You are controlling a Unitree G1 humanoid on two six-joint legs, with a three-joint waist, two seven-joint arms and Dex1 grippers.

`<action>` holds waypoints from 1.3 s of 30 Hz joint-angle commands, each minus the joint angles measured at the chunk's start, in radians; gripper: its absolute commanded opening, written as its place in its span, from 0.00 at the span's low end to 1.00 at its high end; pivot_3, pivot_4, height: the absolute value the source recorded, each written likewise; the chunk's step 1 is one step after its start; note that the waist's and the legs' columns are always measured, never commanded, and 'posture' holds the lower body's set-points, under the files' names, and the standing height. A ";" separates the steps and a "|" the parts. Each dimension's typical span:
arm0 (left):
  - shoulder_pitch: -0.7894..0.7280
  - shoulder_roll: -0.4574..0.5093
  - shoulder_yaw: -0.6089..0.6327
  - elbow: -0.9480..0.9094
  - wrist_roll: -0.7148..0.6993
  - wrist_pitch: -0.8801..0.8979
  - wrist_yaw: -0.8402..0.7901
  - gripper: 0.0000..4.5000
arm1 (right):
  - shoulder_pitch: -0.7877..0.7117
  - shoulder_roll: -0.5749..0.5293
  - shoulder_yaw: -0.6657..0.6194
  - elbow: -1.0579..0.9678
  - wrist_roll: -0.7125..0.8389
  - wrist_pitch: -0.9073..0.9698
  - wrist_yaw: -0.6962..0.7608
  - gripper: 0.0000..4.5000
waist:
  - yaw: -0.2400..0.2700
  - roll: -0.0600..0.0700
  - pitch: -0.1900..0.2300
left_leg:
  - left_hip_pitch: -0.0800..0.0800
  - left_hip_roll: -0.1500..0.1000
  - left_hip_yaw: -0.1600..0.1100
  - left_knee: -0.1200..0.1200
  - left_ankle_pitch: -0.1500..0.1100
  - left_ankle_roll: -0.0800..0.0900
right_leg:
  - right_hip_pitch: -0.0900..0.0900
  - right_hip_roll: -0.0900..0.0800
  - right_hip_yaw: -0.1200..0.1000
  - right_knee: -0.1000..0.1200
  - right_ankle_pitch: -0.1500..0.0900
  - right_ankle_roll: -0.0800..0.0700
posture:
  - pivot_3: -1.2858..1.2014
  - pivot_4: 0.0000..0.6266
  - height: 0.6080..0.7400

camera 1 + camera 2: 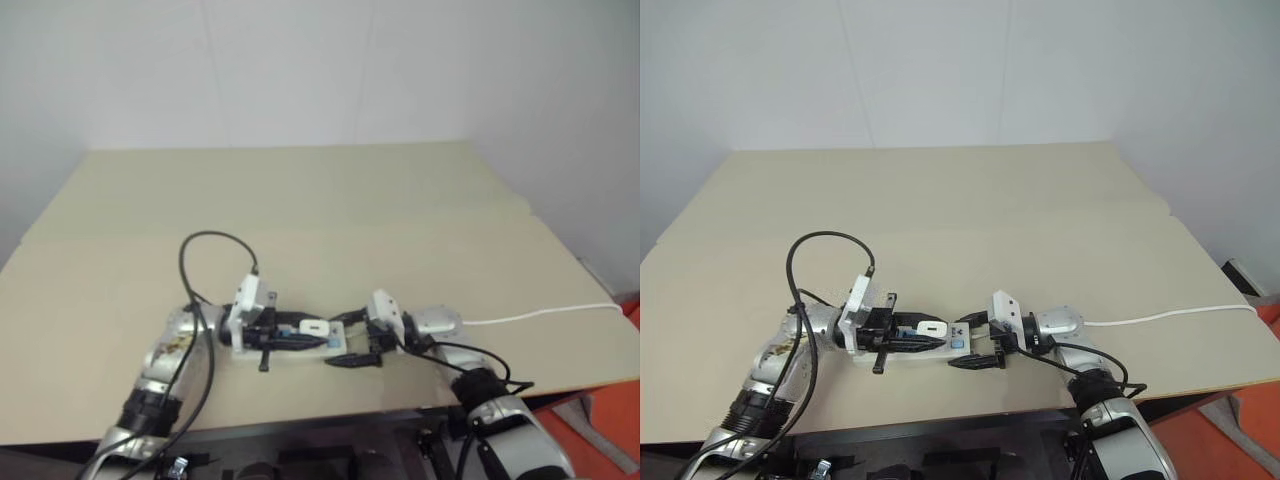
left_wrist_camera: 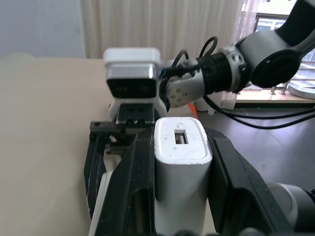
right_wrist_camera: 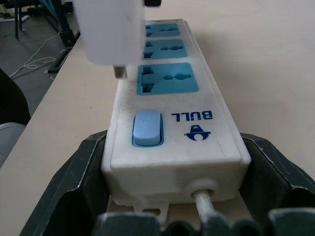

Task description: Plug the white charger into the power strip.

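Small white rounded plug-block charger [image 2: 181, 162]: clamped in left pincer [image 2: 179, 196]. Long white plastic power strip, blue sockets [image 3: 170, 103]: end gripped by right pincer [image 3: 172, 196] on tan bench [image 1: 330, 200]. Prongs hang just above nearest socket; align squarely, then press straight down.

The long white plastic power strip [image 3: 172, 142] has a smooth, faintly satin casing, lightly scuffed and grimy near its switch end. Its sockets and rocker switch are smooth blue plastic. Just above the strip's nearest socket, the small white rounded plastic charger [image 2: 181, 162] looks smooth and matt, with fine speckled marks on its end face. The black plastic fingers of the left claw [image 2: 182, 196] beside the charger are matt; those of the right claw [image 3: 172, 216] at the strip's cable end show a dull sheen. Beneath the strip, the beige bench [image 1: 330, 200] looks flat, matt and smooth.
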 commanded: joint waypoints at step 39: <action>0.004 0.135 -0.064 0.238 0.124 -0.102 -0.011 0.23 | 0.025 -0.021 0.028 -0.040 -0.011 0.032 -0.006 0.76 | -0.003 0.006 -0.009 | 0.004 0.001 0.002 -0.002 -0.001 0.001 | 0.001 0.001 0.002 0.000 0.000 0.000 | 0.52 0.24 1.00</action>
